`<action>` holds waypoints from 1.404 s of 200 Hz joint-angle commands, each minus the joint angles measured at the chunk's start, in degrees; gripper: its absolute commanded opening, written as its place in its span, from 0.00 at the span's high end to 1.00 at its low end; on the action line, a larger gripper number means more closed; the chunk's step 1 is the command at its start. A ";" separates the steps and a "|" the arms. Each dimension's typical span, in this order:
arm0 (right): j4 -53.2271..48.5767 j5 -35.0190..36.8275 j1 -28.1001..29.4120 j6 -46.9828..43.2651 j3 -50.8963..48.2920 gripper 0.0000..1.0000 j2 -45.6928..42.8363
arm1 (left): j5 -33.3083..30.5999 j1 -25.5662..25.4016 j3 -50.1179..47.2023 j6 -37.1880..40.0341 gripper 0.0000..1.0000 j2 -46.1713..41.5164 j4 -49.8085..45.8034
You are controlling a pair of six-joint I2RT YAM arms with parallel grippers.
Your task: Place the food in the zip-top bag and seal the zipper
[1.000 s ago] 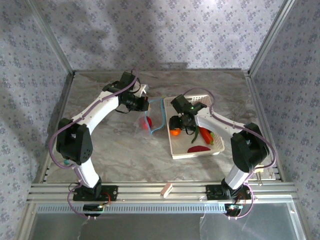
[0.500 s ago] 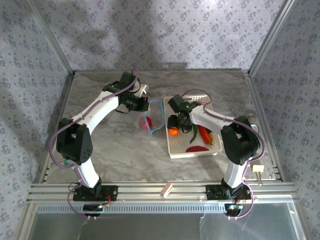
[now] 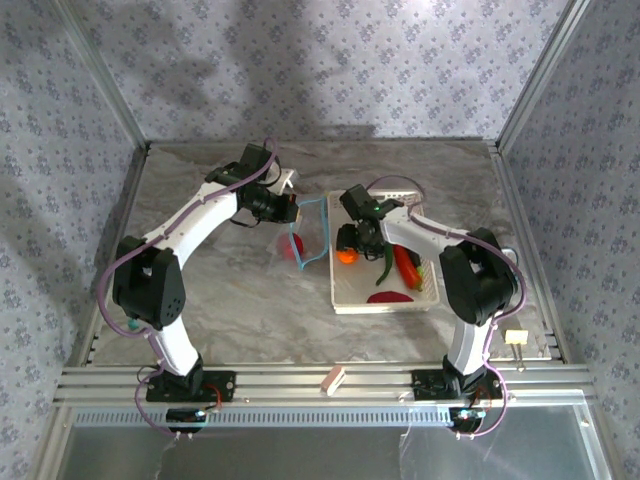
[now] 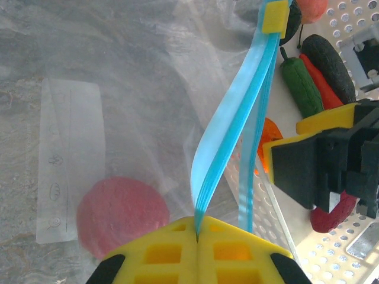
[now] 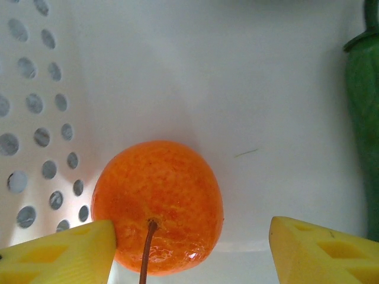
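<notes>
My left gripper (image 4: 197, 228) is shut on the light-blue zipper (image 4: 237, 112) of the clear zip-top bag (image 3: 300, 240) and holds its mouth up. A red tomato (image 4: 121, 213) lies inside the bag. My right gripper (image 5: 192, 248) is open and reaches down into the white basket (image 3: 345, 295). The orange (image 5: 157, 201) sits between its fingers, touching the left one and apart from the right one. A green vegetable (image 3: 386, 262), a red chili (image 3: 407, 268) and a dark red slice (image 3: 390, 297) also lie in the basket.
The basket stands right beside the bag's mouth. A yellow slider (image 4: 275, 16) sits at the far end of the zipper. A small wooden piece (image 3: 332, 379) lies on the front rail. Metal frame posts and patterned walls close in the table.
The right arm's elbow has swung inward and the basket has slid slightly left and away. The orange stays between the right fingers. The left gripper has not moved.
</notes>
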 commanded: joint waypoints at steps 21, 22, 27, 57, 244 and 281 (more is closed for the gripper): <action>-4.13 4.34 -1.86 -0.83 -2.41 0.30 0.65 | 1.19 0.10 0.50 0.69 1.00 -1.15 -0.43; -4.13 4.34 -1.91 -0.90 -2.41 0.30 0.64 | 1.19 0.06 0.50 0.68 1.00 -1.13 -0.43; -4.19 4.47 -1.96 -0.90 -2.49 0.30 0.48 | 1.19 0.09 0.58 0.63 1.00 -1.11 -0.57; -4.53 4.74 -2.43 -1.73 -2.59 0.30 -0.44 | 1.24 0.09 0.68 0.53 1.00 -1.19 -0.60; -2.80 -0.33 0.21 -5.19 4.71 0.24 4.56 | 0.84 0.15 0.36 0.63 1.00 -2.20 -0.59; -3.07 0.08 0.20 -5.36 5.60 0.26 6.28 | 0.88 0.10 -0.06 0.52 1.00 -2.23 -0.24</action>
